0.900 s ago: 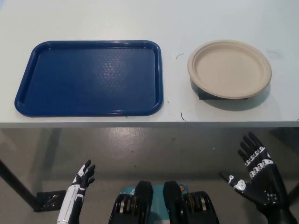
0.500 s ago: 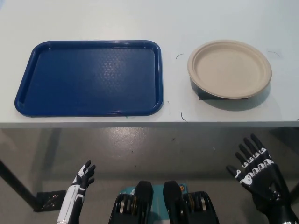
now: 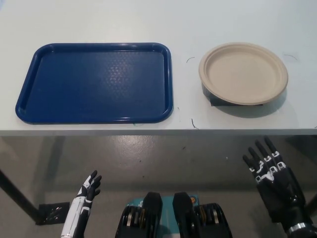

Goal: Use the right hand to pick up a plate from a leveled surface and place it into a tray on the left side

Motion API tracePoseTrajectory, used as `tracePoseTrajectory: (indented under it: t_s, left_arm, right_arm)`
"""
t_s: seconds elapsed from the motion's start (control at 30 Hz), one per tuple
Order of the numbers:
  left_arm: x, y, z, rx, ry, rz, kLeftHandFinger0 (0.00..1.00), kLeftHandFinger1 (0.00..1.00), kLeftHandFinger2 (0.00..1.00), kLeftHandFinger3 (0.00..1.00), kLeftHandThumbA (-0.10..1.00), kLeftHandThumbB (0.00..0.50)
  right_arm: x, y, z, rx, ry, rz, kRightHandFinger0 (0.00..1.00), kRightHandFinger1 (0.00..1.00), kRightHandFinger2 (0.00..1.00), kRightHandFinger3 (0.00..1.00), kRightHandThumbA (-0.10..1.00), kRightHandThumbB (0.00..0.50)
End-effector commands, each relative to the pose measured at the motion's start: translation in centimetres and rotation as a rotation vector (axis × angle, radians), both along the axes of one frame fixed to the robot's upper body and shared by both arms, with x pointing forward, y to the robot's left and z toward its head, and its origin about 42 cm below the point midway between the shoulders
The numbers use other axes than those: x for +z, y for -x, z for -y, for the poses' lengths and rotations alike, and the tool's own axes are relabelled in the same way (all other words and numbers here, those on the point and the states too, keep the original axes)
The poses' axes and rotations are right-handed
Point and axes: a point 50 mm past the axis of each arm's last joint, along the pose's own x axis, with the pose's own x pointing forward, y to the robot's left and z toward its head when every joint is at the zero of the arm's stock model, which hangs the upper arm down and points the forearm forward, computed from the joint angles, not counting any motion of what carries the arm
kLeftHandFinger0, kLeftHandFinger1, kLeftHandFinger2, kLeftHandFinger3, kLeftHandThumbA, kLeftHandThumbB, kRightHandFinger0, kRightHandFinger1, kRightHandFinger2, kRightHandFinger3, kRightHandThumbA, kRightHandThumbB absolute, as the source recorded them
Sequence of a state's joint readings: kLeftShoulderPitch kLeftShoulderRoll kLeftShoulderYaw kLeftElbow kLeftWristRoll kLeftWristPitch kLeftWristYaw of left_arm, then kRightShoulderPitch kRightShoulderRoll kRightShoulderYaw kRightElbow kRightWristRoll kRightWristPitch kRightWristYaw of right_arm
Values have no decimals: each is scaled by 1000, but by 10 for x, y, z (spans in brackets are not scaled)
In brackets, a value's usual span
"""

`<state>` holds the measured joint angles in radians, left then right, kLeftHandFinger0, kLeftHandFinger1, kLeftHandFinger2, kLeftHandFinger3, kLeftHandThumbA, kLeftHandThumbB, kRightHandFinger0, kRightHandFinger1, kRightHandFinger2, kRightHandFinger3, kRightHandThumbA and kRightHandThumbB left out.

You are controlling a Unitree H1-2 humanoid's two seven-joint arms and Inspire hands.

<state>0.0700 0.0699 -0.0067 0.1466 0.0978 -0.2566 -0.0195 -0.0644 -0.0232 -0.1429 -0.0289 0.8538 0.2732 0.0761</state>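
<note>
You will find no readable text, label, brand, number or sign anywhere in this view. The faint dark marks on the table [image 3: 237, 20] are only thin scribbles; you cannot read them as letters.

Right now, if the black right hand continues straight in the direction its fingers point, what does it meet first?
The right hand, open below the table, points up toward the table's front edge. It would probably meet that edge before the plate, though depth is unclear.
</note>
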Motion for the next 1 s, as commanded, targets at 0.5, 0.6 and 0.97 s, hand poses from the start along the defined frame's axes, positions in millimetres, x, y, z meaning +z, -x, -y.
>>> tracePoseTrajectory:
  t_s: [0.5,0.6,0.97]
  left_arm:
    - [13,-8,-3,-28,-78,134,1000,1000,1000,1000,1000,58]
    - [14,-9,-3,-28,-82,138,1000,1000,1000,1000,1000,57]
    - [14,-9,-3,-35,-104,149,1000,1000,1000,1000,1000,48]
  right_arm:
    - [34,-54,-18,245,-588,135,1000,1000,1000,1000,1000,369]
    - [29,-59,-21,231,-601,112,1000,1000,1000,1000,1000,377]
    - [9,-72,-25,195,-636,55,1000,1000,1000,1000,1000,390]
